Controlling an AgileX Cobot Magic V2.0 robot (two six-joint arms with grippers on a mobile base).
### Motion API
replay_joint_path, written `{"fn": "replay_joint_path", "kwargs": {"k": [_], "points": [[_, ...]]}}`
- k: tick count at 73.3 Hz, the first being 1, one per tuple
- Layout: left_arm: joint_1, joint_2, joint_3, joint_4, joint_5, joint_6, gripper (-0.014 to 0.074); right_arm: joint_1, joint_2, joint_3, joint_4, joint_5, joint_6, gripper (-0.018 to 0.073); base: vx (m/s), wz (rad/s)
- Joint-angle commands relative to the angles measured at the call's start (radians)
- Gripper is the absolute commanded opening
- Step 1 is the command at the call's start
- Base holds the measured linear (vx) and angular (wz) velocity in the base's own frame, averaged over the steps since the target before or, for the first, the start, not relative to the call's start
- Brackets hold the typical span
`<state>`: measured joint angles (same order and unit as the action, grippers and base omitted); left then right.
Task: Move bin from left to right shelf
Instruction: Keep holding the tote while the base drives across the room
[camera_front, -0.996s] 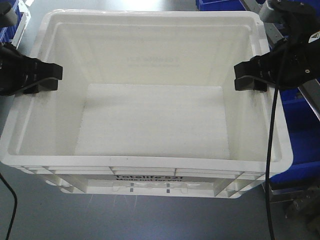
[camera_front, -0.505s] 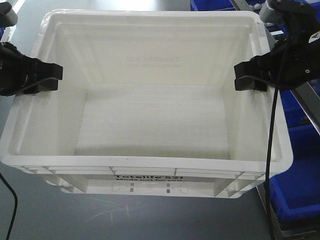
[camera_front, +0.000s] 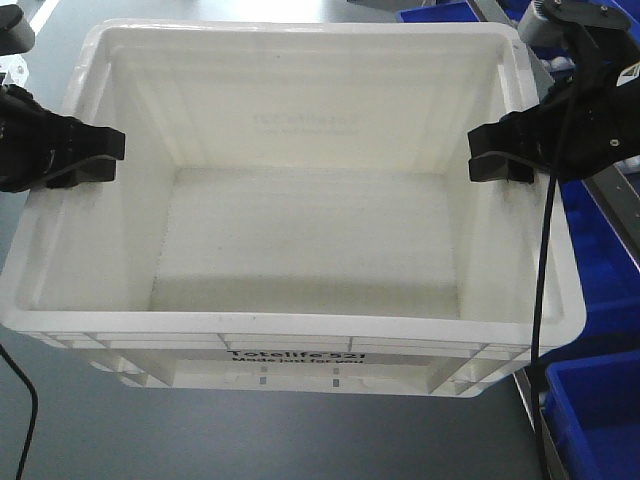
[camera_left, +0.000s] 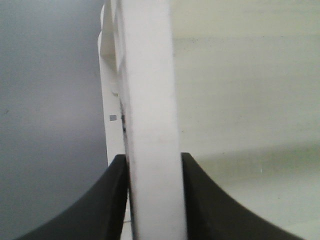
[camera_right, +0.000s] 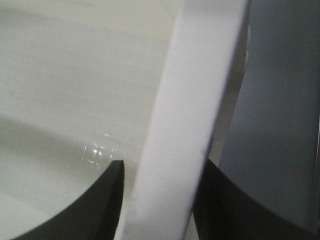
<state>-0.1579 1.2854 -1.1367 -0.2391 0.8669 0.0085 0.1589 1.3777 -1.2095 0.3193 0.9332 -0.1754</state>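
Observation:
The bin (camera_front: 300, 330), a large white tote with black print on its near side, fills the front view and is empty inside. My left gripper (camera_front: 95, 158) is shut on the bin's left rim (camera_left: 150, 100), one black finger on each side of the wall. On the opposite side my right gripper (camera_front: 500, 155) is shut on the right rim (camera_right: 200, 100) the same way. Both wrist views show the white rim pinched between the dark fingers, held above a grey floor.
Blue bins (camera_front: 590, 410) lie at the lower right and more blue bins (camera_front: 440, 12) show beyond the far right corner. A metal shelf rail (camera_front: 610, 215) runs down the right side. Grey floor (camera_front: 100, 430) lies below and to the left.
The held bin keeps its place between both grippers, while the blue bins and shelf rail on the right slide across the background, so the whole robot is moving with the bin.

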Motion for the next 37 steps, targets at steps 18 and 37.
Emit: {"fn": "replay_joint_path", "kwargs": {"k": [18, 37], "points": [[-0.003, -0.046, -0.040, -0.025, -0.089, 0.038, 0.0002, -0.005, -0.042, -0.037, 0.004, -0.074, -0.040, -0.0005, 0.46, 0.09], [-0.003, -0.046, -0.040, -0.025, -0.089, 0.038, 0.0002, -0.005, -0.042, -0.037, 0.004, -0.074, -0.040, -0.0005, 0.46, 0.08]]}}
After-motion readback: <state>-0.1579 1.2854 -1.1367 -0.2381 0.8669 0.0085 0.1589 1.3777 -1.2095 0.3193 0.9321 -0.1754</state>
